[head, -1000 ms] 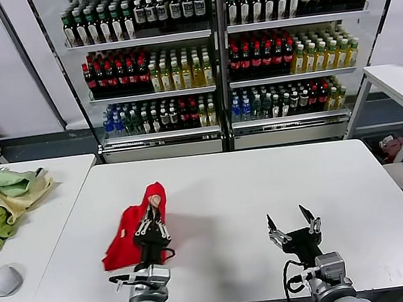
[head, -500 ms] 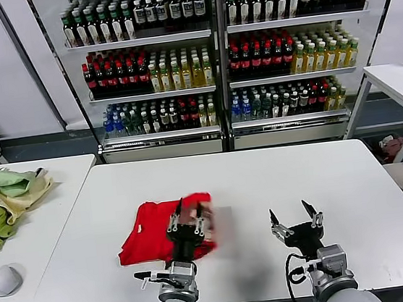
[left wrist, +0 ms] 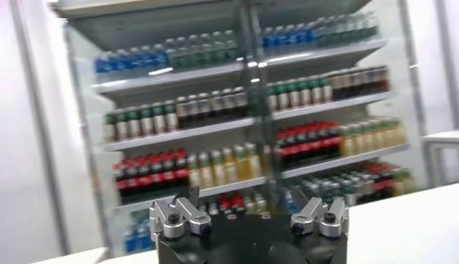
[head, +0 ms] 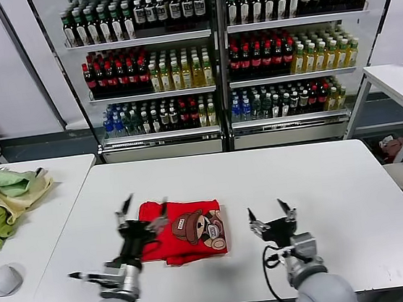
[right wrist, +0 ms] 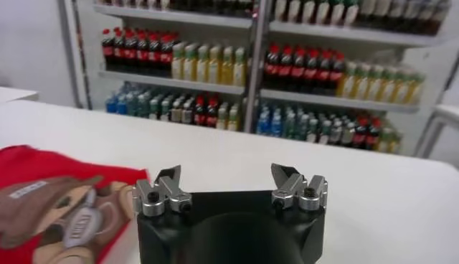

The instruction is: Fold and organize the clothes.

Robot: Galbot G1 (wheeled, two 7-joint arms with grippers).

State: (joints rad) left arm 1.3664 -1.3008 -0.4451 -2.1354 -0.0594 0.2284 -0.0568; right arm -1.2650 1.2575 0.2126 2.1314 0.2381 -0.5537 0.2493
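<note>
Now, line by line:
Left gripper [head: 141,210]: fingers wide apart, holding nothing, up over the left edge of the red T-shirt [head: 185,230], pointing level toward the shelves.
Left gripper up close [left wrist: 248,212]: both fingers far apart, only drink shelves seen past them, no cloth between.
Right gripper [head: 270,215]: fingers wide apart too, empty, waiting just beside the right edge of the shirt, not touching.
Right gripper up close [right wrist: 229,187]: nothing between the fingers, red shirt [right wrist: 57,204] off to one side on the table.
Red T-shirt: lying flat near the front of the white table [head: 299,176], between the two grippers, folded small into an uneven block.
Bear print [head: 196,227]: facing up on top, brown bear easy to see.
Done so far: shirt looks folded and let go, sleeves tucked away, no loose bits sticking out on the right side.
Not sure: left side of the shirt partly hidden behind the left gripper, so hard to tell how tidy that edge is.
Left to do: maybe a last smoothing or a move to a tidy spot; otherwise nearly finished, by the look of it.
Side table: heap of green and yellow cloths [head: 3,199] well apart on the left, plus a gray mouse [head: 6,280].
Behind: drink shelves [head: 220,54] full of bottles.
</note>
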